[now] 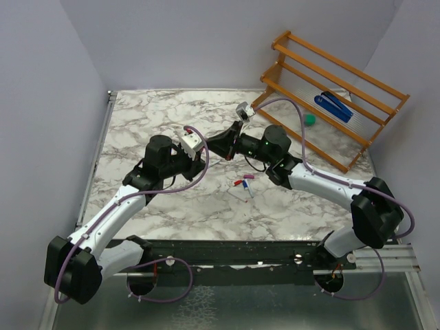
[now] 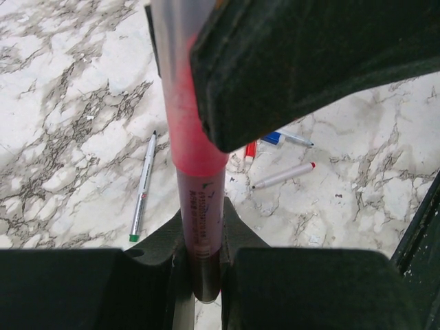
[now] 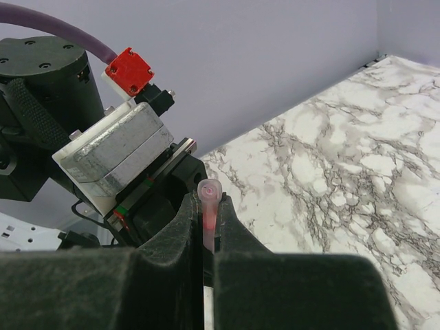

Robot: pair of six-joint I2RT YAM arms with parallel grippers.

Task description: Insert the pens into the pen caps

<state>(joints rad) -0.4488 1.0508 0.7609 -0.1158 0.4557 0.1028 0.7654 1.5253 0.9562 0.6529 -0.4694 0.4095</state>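
- Right tool (image 3: 204, 230) is clamped tight on a pink cap (image 3: 208, 196); only the cap's tip shows.
- Left tool (image 2: 201, 258) grips a pale pen (image 2: 199, 227) mid-table; the right tool's finger hides its upper end.
- On the table (image 1: 151, 117), near-right of both, lie loose pens (image 1: 244, 184), tiny from above.

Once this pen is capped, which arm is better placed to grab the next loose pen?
Left, probably. The left gripper, shut on the pen, looks down on the loose pens; the right gripper, pinching the pink cap, faces the wall.
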